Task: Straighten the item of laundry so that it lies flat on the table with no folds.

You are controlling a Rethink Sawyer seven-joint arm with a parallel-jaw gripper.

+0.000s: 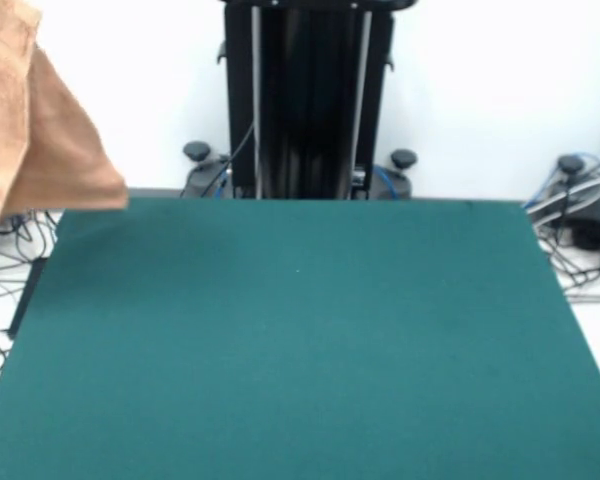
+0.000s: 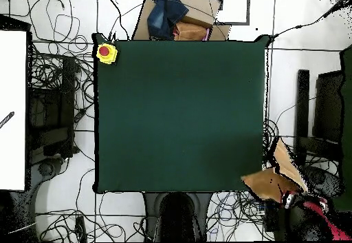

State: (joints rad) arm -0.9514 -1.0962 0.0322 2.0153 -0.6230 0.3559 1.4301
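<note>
My arm (image 2: 323,219) reaches out past the desk's (image 2: 179,116) corner, red and black, held off its edge. My gripper (image 2: 289,200) sits at the arm's end against the hanging towel (image 2: 275,178); its state is hidden.

The towel (image 1: 40,130) is cut off by the front view's top and left edges, so only a hanging part is seen. What holds it is hidden there. In the overhead view the towel (image 2: 275,178) hangs just off the surface's (image 2: 179,109) corner; the pincer can be made out beside it.
</note>
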